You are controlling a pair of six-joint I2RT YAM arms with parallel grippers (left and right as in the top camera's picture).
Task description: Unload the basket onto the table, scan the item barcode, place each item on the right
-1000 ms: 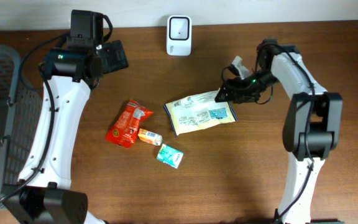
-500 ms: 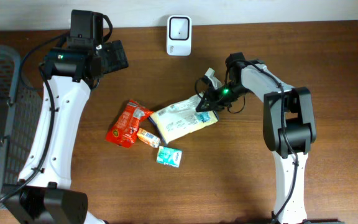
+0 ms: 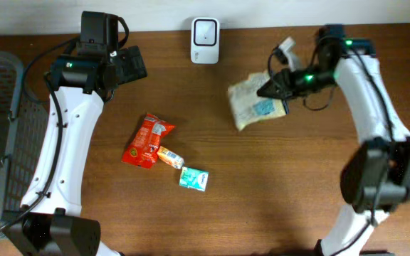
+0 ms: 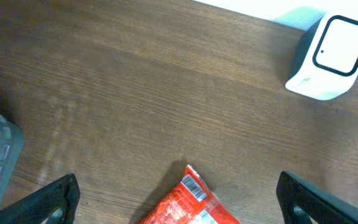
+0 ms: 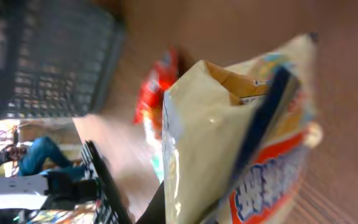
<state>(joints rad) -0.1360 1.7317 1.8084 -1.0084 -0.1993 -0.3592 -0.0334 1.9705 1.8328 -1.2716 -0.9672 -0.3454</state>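
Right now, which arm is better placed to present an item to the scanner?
Right: the right gripper holds the cream bag near the white scanner; the left gripper is open and empty.

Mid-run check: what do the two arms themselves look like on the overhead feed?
The left arm and right arm match: white links with black joints, black cables looping alongside, and a small green light near each wrist.
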